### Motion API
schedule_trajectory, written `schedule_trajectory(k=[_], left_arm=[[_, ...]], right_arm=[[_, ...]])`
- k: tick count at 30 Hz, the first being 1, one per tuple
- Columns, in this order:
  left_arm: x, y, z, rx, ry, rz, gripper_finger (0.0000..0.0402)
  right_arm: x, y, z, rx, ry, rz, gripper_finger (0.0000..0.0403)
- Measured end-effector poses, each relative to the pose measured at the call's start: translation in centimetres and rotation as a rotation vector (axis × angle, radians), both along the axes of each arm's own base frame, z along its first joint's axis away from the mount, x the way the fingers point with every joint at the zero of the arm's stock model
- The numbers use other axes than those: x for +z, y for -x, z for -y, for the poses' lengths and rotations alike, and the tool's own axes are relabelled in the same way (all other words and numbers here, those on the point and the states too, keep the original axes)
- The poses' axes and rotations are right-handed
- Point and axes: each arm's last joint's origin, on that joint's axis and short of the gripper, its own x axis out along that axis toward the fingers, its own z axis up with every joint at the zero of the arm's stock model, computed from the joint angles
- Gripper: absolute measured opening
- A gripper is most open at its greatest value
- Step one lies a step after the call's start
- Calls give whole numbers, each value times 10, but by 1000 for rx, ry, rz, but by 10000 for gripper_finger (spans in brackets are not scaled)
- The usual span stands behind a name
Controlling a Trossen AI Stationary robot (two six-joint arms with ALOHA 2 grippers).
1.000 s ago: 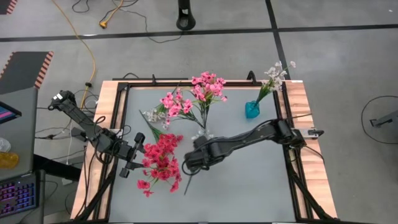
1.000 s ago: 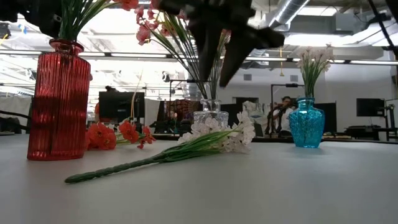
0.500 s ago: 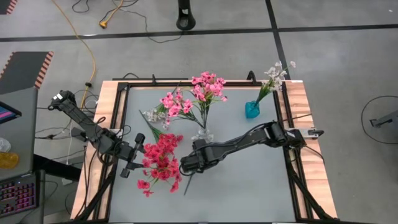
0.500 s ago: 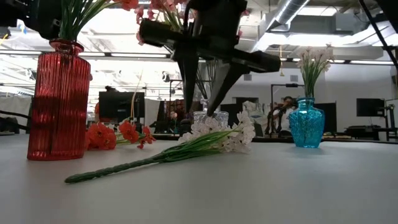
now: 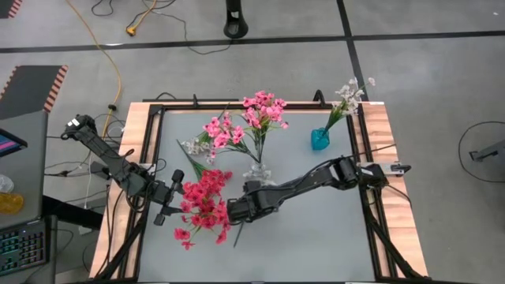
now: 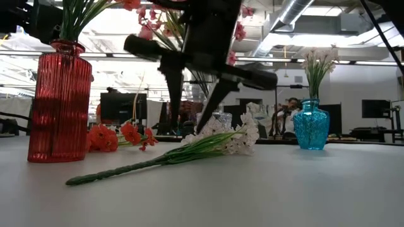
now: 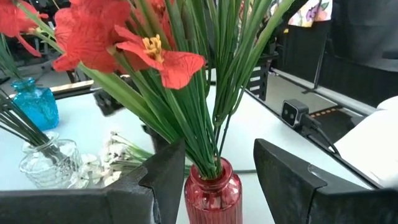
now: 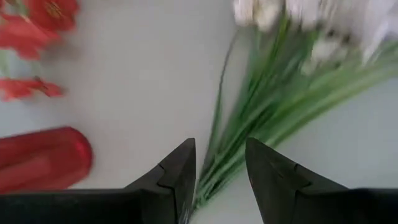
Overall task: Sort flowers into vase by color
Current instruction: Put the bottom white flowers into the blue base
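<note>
Grey surface (image 5: 316, 237): loose white-blossomed sprig with long green stem (image 6: 189, 151) lies flat, stem toward the near left, directly beneath the right claw (image 8: 217, 168), fingers parted and empty astride the stem; left claw (image 7: 211, 168) waits, part open beside the flowers in the red ribbed glass vase (image 7: 213, 196).

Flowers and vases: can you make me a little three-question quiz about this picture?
1. True or false: the white sprig lying on the table is already in a vase.
2. What color are the flowers in the red vase? A) white B) red C) blue
3. Which gripper hangs right over the lying sprig's stems?

Key:
1. False. It lies flat on the table.
2. B. Red flowers fill it.
3. The right gripper, open, with the green stems showing between its fingers. The left gripper waits beside the red vase's flowers.
</note>
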Motion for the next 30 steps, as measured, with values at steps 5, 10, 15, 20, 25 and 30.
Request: schedule_trajectory(k=[5,10,15,20,25,30], left_arm=[[-3,0,0,0,-18,-23,180],[-5,1,-1,1,-28,-46,180],[-5,1,-1,2,-29,-47,180],[-5,1,-1,2,-28,-47,180],[-5,1,-1,1,-32,-47,180],[-5,1,-1,0,-35,-46,180]], right_arm=[[0,3,-4,-30,-10,-7,166],[0,5,-9,-55,-13,-1,166],[-4,7,-9,-75,-11,-16,166],[-4,8,-10,-94,-3,-9,166],[-3,7,-9,-102,25,2,166],[-3,8,-9,-108,32,7,166]])
